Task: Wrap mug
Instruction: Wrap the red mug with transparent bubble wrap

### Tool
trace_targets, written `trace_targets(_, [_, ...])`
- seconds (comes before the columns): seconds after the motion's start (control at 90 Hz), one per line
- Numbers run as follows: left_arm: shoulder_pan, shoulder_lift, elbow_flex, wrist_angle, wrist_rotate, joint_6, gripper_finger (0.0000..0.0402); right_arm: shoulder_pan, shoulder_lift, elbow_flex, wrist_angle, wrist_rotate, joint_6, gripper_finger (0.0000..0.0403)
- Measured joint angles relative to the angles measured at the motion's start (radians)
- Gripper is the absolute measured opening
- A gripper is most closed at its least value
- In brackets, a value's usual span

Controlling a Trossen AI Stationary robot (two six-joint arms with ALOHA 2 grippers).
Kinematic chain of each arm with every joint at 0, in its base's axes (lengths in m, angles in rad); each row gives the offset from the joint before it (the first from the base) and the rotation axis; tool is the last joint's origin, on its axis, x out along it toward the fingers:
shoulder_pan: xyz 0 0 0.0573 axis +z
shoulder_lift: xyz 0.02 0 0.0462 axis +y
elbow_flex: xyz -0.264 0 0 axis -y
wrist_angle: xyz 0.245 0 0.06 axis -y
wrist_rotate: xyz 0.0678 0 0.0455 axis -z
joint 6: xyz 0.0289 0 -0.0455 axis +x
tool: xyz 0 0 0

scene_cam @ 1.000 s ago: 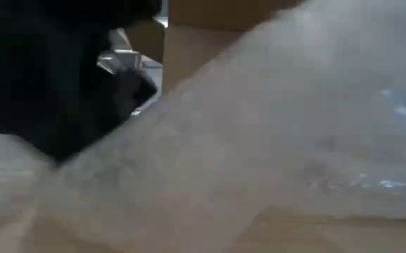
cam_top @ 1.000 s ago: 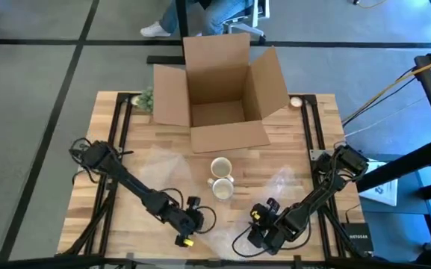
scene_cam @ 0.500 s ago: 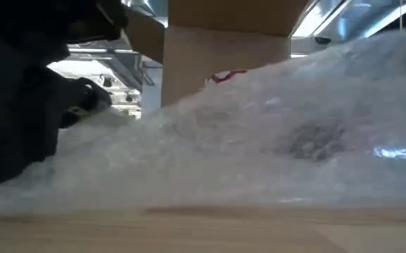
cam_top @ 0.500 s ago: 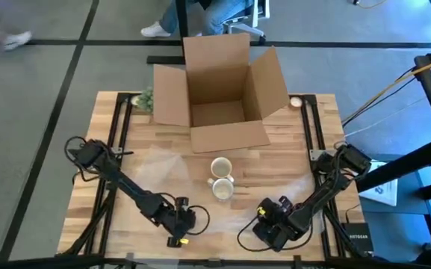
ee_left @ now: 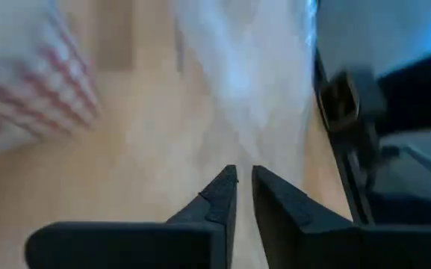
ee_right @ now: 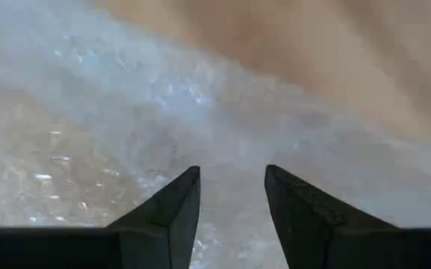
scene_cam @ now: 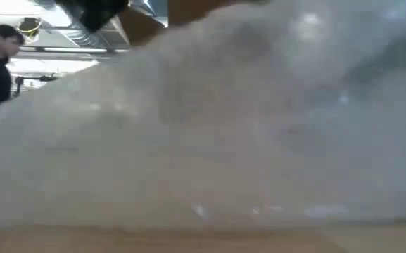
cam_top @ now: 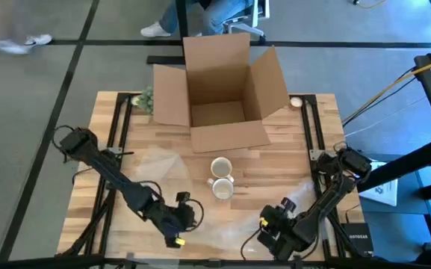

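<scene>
Two mugs (cam_top: 221,178) stand bare in the middle of the table (cam_top: 275,161), touching each other, just in front of the open box (cam_top: 222,90). Nothing is wrapped around them yet. A sheet of bubble wrap (cam_top: 222,224) lies near the front edge, close to the mugs but not on them. The left gripper (cam_top: 176,221) is low at the wrap's left end, its fingers almost closed with only a thin gap. It may be pinching the wrap, but the view is too blurry to be sure. The right gripper (cam_top: 269,233) is at the wrap's right end, its fingers spread apart over the wrap and holding nothing. So the job has hardly begun. The wrap has to go over a mug and be folded round it.
</scene>
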Motion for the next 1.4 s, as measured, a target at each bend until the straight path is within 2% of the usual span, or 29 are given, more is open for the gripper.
trace_targets(0.078, [0.005,-0.022,0.004,0.001,-0.084,0.046,0.0026,0.001,0.0,-0.009,0.027,0.052,0.009,0.014])
trace_targets(0.144, [0.014,-0.008,-0.006,0.01,-0.118,0.08,0.0026,0.002,0.006,-0.02,0.063,0.092,0.009,0.014])
trace_targets(0.222, [0.044,0.029,-0.039,0.055,-0.115,0.082,0.0026,0.001,0.016,-0.044,0.128,0.128,0.009,0.014])
trace_targets(0.389, [0.104,0.109,-0.079,0.141,-0.078,0.098,0.0035,0.0,0.047,-0.079,0.23,0.13,0.009,0.014])
trace_targets(0.6, [0.154,0.118,-0.076,0.217,0.088,0.148,0.0097,0.001,0.072,-0.08,0.239,0.12,0.008,0.014])
trace_targets(0.767, [0.167,0.165,-0.077,0.196,0.079,0.239,0.0152,0.001,0.072,-0.079,0.242,0.159,0.005,0.014])
trace_targets(0.878, [0.175,0.203,-0.077,0.196,0.05,0.254,0.0168,0.0,0.072,-0.079,0.243,0.166,0.002,0.014])
trace_targets(1.033, [0.174,0.234,-0.077,0.171,0.045,0.225,0.0171,0.0,0.072,-0.079,0.25,0.167,-0.005,0.014])
trace_targets(1.222, [0.194,0.265,-0.077,0.113,0.012,0.195,0.0169,0.0,0.072,-0.078,0.282,0.158,-0.094,0.014])
trace_targets(1.311, [0.21,0.269,-0.077,0.115,0.034,0.178,0.0148,0.0,0.069,-0.062,0.257,0.151,-0.124,0.014])
trace_targets(1.4, [0.22,0.27,-0.077,0.106,0.049,0.172,0.0104,0.0,0.054,-0.02,0.217,0.163,-0.151,0.014])
